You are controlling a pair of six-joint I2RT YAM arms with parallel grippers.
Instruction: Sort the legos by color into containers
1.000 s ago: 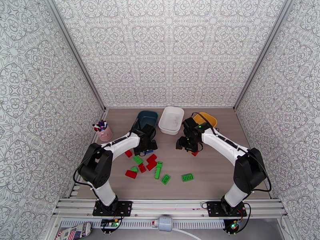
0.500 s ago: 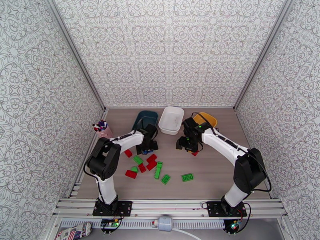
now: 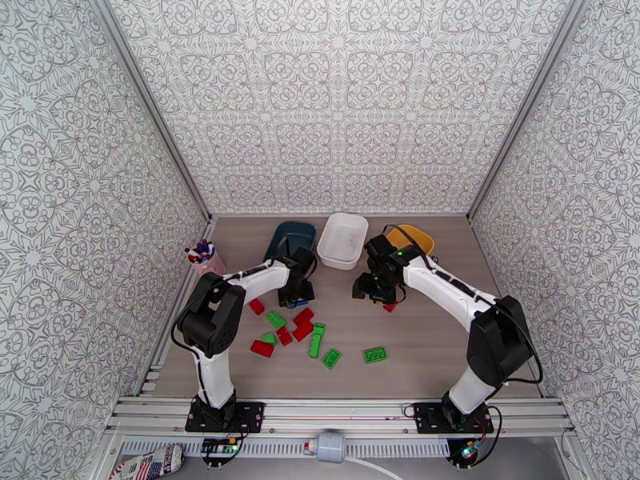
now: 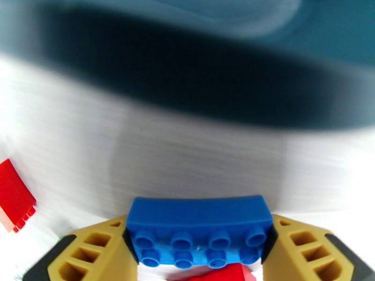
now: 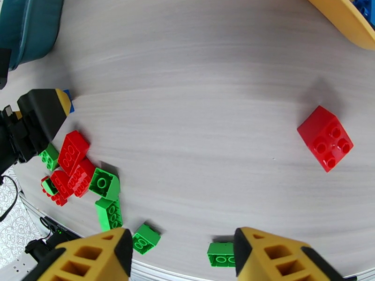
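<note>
A glossy blue eight-stud plastic brick (image 4: 199, 230), rectangular with two rows of four round studs facing the camera, sits low in the centre of the left wrist view, clamped at its short ends between the tan, honeycomb-ribbed fingers of the left tool (image 4: 200, 242). A sliver of red plastic shows just beneath it at the bottom edge. Above it, across the top of that view, runs the blurred, smooth rounded wall of the dark teal plastic tray (image 4: 187, 90), with the pale wood-grain table (image 4: 140, 151) between. In the top view the left arm (image 3: 240, 286) bends sharply at the elbow and reaches right toward the tray's near edge. Below it lies a loose cluster of red and green bricks (image 3: 288, 326), some square, some long. The right tool (image 5: 182, 249) stands wide open with nothing between its fingers, above bare table. A red four-stud square brick (image 5: 325, 138) lies at the right of its wrist view, below the yellow tray (image 5: 337, 15). The right arm (image 3: 448, 290) stretches up and left from its base, its wrist between the white tray (image 3: 344, 238) and the yellow one.
</note>
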